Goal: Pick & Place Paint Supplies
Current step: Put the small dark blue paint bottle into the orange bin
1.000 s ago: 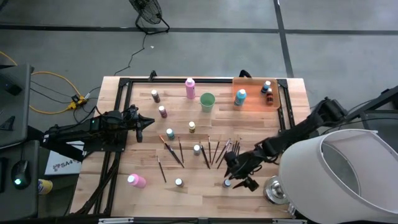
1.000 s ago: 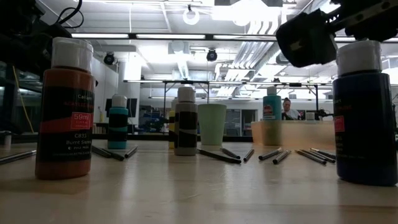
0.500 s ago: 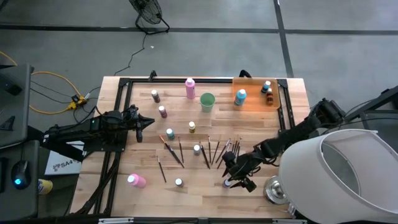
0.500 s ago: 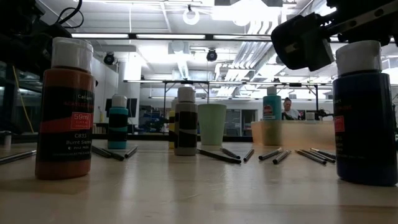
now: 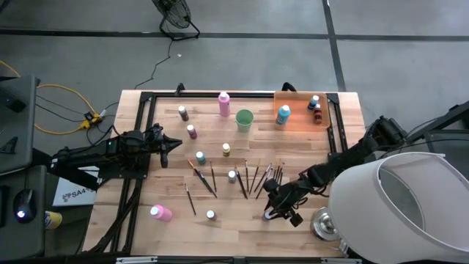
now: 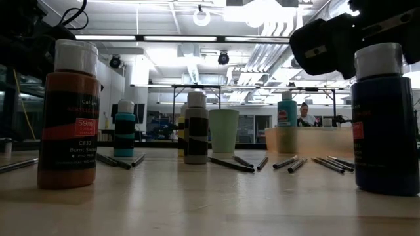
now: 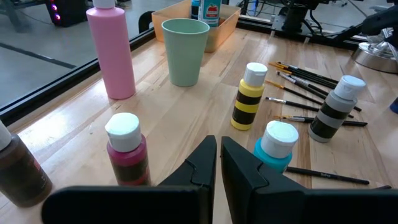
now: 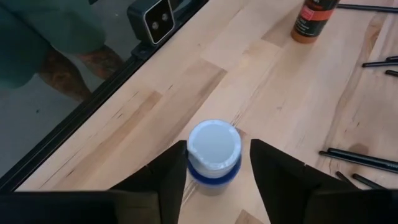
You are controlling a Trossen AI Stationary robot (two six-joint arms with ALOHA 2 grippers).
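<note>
My right gripper [image 8: 214, 163] is open near the table's near right corner. Its fingers stand on either side of a small dark blue paint bottle with a white cap [image 8: 214, 151], which stands upright on the table [image 6: 384, 124]. I see no clear touch. My left gripper [image 7: 219, 163] is shut and waits over the table's left side [image 5: 173, 144]. Other small bottles [image 5: 200, 158] stand about the middle. A pink bottle [image 5: 224, 103] stands far back, and another [image 5: 160, 213] lies near the front. Thin dark brushes [image 5: 256, 177] lie scattered beside my right gripper.
A light green cup [image 5: 244, 119] stands far middle. An orange tray [image 5: 300, 121] at the far right corner holds a teal bottle [image 5: 283, 114] and small bottles. A brown bottle [image 8: 314, 20] stands to the left of the blue one. A round metal base [image 5: 324, 224] sits at the near right edge.
My right gripper has closed partway around the blue bottle. The bottle has stayed where it was.
</note>
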